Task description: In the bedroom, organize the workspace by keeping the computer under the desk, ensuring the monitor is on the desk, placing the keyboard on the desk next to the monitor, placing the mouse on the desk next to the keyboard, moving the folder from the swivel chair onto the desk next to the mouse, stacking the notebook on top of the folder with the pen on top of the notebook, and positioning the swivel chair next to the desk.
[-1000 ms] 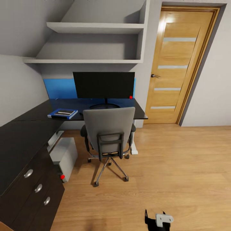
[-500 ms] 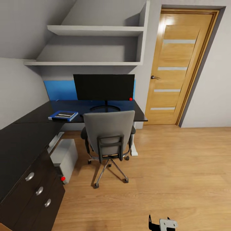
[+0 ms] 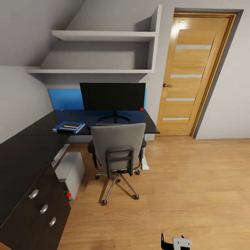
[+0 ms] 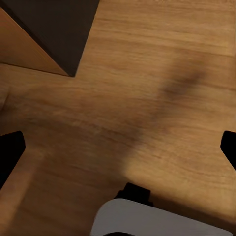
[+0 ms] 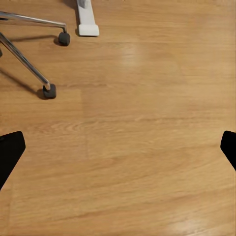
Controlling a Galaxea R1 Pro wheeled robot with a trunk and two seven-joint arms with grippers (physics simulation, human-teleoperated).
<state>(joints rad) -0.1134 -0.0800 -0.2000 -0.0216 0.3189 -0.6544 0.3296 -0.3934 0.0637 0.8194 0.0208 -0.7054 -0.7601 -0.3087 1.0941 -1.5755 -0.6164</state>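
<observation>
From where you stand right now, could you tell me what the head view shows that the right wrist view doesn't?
Head view, beyond the wrist's frame: the monitor, the blue folder on the desk, the computer beneath it, the chair seat and back, and the door. Right wrist view, closer than the head's: the right gripper, its black fingertips spread wide over the floor. Shared: the chair's chrome legs and castors, the desk's white foot and the wood floor.

One monitor (image 3: 113,96), one swivel chair (image 3: 118,149) — two shelves (image 3: 100,52).
</observation>
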